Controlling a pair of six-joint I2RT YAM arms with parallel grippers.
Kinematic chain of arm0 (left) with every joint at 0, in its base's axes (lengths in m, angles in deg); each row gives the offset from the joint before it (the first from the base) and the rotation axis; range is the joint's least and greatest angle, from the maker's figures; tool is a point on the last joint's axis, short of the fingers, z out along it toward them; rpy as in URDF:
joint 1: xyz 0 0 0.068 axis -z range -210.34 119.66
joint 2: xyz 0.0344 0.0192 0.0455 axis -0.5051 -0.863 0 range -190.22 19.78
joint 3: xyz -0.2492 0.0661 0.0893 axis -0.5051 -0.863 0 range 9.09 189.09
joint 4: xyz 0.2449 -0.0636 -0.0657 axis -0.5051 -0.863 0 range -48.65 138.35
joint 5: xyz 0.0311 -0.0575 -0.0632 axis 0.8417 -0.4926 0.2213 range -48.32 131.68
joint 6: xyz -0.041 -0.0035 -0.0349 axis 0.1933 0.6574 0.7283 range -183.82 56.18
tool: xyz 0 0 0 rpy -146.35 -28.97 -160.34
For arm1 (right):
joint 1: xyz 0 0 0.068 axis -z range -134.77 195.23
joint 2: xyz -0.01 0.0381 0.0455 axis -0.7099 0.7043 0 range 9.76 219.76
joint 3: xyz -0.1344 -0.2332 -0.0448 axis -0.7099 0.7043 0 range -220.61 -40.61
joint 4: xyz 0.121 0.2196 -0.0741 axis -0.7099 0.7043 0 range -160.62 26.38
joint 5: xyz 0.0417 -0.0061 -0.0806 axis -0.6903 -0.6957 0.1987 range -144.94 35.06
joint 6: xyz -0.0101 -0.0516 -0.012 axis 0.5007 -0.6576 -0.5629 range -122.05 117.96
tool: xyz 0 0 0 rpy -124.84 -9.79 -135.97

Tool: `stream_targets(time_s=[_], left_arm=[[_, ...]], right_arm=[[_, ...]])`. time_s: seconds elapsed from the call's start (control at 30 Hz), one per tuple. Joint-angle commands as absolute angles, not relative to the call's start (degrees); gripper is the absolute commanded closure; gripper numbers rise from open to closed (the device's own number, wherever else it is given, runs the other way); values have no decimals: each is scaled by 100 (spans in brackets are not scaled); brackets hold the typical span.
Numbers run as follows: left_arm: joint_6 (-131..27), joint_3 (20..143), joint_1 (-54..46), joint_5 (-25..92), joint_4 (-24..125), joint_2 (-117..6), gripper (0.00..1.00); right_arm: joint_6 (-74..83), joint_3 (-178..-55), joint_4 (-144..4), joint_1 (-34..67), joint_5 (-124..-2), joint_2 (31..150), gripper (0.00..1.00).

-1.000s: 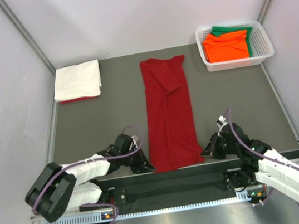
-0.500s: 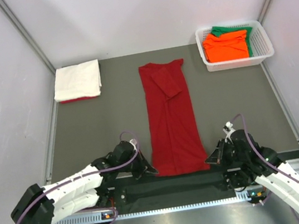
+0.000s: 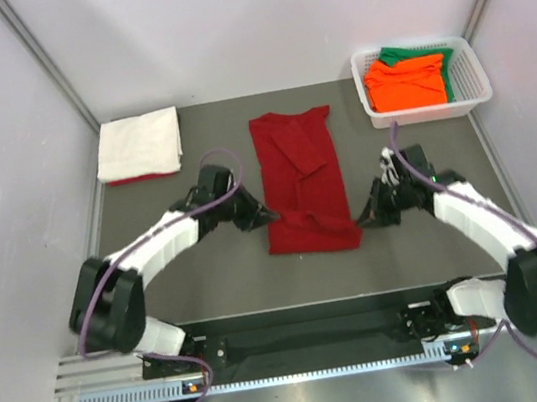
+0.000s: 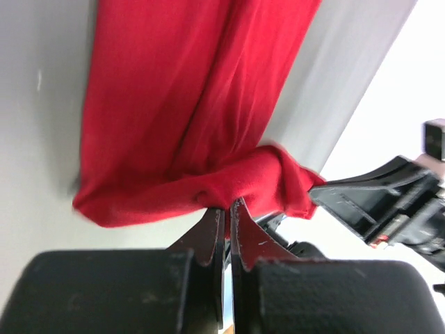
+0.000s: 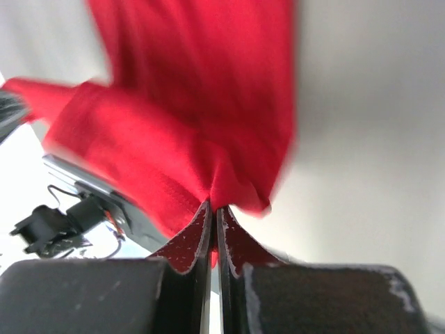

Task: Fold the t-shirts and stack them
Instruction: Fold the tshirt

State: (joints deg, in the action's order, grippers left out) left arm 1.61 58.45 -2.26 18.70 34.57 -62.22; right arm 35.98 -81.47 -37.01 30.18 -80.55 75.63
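The dark red t-shirt point(image 3: 299, 171) lies in the middle of the table, its near end lifted and doubled back over itself. My left gripper point(image 3: 269, 215) is shut on the shirt's near left corner point(image 4: 208, 191). My right gripper point(image 3: 360, 218) is shut on the near right corner point(image 5: 222, 184). Both hold the hem above the shirt's middle. A folded white t-shirt point(image 3: 139, 144) lies at the back left, on top of a red one. An orange t-shirt point(image 3: 405, 83) and a green t-shirt point(image 3: 418, 52) lie in the basket.
The white lattice basket point(image 3: 468, 80) stands at the back right. Metal rails point(image 3: 92, 237) run along the table's left and right sides. White walls close in the back and sides.
Both grippers have carried the shirt's near hem away from the front edge toward the back, folding the long red strip over itself. Both arms now stretch out over the table.
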Motion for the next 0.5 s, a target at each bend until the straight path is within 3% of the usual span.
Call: stream_targets(time_s=[0.0,0.17,0.47], left_arm=[[-562,7100,-494,1338,2974,-7073,100],[-616,8210,-652,1303,2665,-8103,100],[-739,8977,-1100,1259,2093,-8885,100]], right_arm=[[2600,-9384,-3881,3274,-8623,8726,100],[2433,-10825,-3503,3406,-8773,10096,99],[2450,-12207,-3230,3521,-9159,11513,99]])
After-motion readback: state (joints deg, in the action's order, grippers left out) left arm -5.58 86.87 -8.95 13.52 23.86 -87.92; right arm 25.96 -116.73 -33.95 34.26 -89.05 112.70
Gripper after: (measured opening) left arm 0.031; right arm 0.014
